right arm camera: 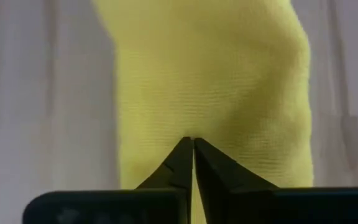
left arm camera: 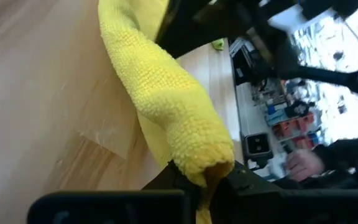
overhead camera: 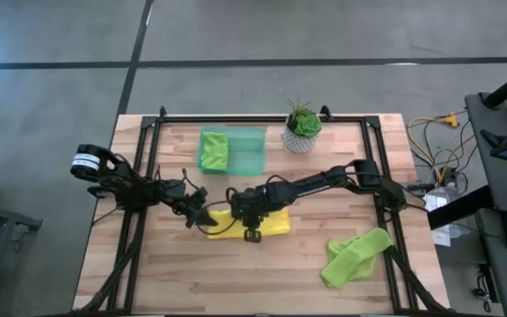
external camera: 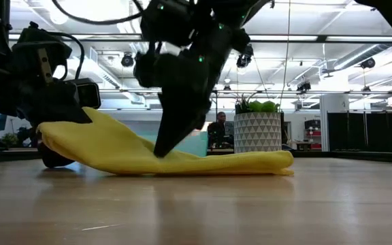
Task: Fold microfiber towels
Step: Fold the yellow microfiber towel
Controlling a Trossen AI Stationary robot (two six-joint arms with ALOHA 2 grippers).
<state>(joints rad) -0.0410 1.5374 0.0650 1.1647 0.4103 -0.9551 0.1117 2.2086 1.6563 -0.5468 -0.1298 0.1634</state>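
Yellow microfiber is what we have in hand now: the yellow towel (overhead camera: 267, 224) lies near the middle of the wooden table (overhead camera: 174, 273), directly under our two grippers. Our left gripper (overhead camera: 202, 219) is clenched on one end of this cloth; in the left wrist view the fabric goes as a thick roll into the closed fingers, and in the low view this end is raised a little above the wood. Our right gripper (overhead camera: 252, 231) stands just beside the left one, over the middle of the same towel, with its fingers pressed together and their tips down on the cloth; in the right wrist view the tips meet in a point against the yellow surface, and we cannot say that any fabric is caught between them. We judge that we are in the middle of folding this towel: one side is held up while the other gripper pins the line of the fold. The next move, we think, calls for carrying the held end across, past the right gripper, and laying it flat on the far half, keeping the edges in line. A lime green towel (overhead camera: 356, 255) lies crumpled well away to the right of the right gripper, toward that arm's side of the table, not yet folded. Another green towel (overhead camera: 214, 150) rests in the green tray (overhead camera: 252, 151) beyond both grippers, beside a potted plant (overhead camera: 303, 127).
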